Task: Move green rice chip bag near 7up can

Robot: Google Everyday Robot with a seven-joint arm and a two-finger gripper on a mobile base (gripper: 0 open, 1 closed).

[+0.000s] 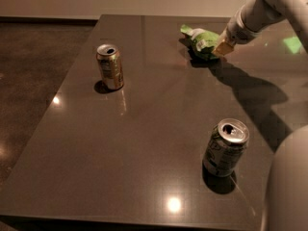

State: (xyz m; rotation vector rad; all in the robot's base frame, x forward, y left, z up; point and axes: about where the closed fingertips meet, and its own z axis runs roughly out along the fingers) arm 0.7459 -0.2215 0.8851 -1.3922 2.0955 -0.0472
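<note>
Nearest, toward the table's (144, 143) front right, the 7up can (225, 148) stands upright (its top opened). Farther back on the left stands a gold can (109, 66), well off to the side. At the far end lies the bag (201, 41), well apart from the 7up can, with the arm's shadow (250, 93) between them. The gripper (221, 47) touches the bag's right side; whether it is clamped I cannot tell.

Dim, warm light from overhead. Glare spots on the glossy surface (144, 143) at the front edge and left side. Pincer (222, 47) far right, at the green rice chip bag (202, 38); arm (260, 13) casts a long dark shadow toward the near right. 7up can (225, 148) has a short shadow at its base.
</note>
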